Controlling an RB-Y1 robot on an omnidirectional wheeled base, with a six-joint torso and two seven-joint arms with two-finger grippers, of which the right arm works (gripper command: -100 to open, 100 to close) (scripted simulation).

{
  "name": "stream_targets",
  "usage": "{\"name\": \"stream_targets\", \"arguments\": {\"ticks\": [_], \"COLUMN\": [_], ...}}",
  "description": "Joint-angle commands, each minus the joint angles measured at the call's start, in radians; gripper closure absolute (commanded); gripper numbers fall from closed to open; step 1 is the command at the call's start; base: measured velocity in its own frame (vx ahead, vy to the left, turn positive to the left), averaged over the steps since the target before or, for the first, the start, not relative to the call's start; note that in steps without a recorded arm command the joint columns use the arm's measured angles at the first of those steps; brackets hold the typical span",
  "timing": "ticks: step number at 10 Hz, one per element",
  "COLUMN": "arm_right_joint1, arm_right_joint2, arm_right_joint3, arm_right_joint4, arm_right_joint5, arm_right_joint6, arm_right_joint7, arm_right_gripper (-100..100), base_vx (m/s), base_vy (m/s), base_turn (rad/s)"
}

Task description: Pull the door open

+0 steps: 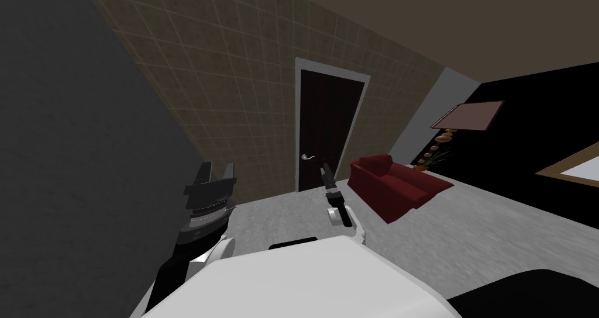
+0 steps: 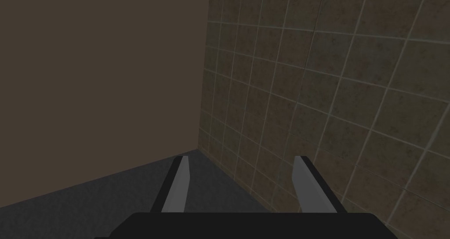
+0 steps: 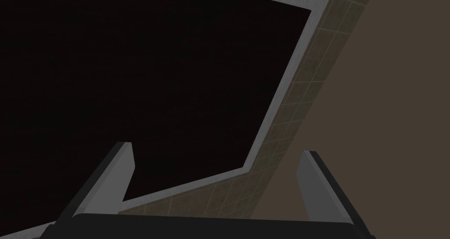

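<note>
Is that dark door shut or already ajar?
Shut: the dark brown door fills its light grey frame with no gap showing, and the open right gripper is off the silver lever handle.

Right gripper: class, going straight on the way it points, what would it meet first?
The right gripper would probably meet the dark door first, close to its grey frame; the depth is unclear.

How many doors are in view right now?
1. The dark door stands shut in the tiled wall ahead, just left of the red sofa. Others may be hidden outside these views.
</note>
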Motion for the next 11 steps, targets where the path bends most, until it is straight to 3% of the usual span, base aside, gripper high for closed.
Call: {"name": "stream_targets", "arguments": {"ticks": [1,3,4,7,8,10,11], "arm_right_joint1": [-0.007,-0.04,-0.04,-0.09,-0.09,-0.123,-0.123], "arm_right_joint2": [-0.004,-0.018,-0.018,-0.039,-0.039,-0.052,-0.052], "arm_right_joint3": [-0.002,-0.008,-0.008,-0.019,-0.019,-0.026,-0.026], "arm_right_joint4": [0.031,0.099,0.112,0.232,0.237,0.304,0.321], "arm_right_joint5": [0.003,0.015,0.015,0.032,0.032,0.044,0.044], "arm_right_joint6": [-0.006,-0.017,-0.017,-0.033,-0.033,-0.044,-0.044], "arm_right_joint7": [-0.007,-0.026,-0.026,-0.056,-0.056,-0.075,-0.075], "arm_right_gripper": [-100,-100,-100,-100,-100,-100,-100], "base_vx": [0.059,0.061,0.056,0.079,0.068,0.066,0.06], "base_vy": [0.001,0.0,0.0,0.01,0.012,0.002,0.005], "base_turn": [0.0,0.0,0.003,0.001,0.0,0.001,0.002]}}
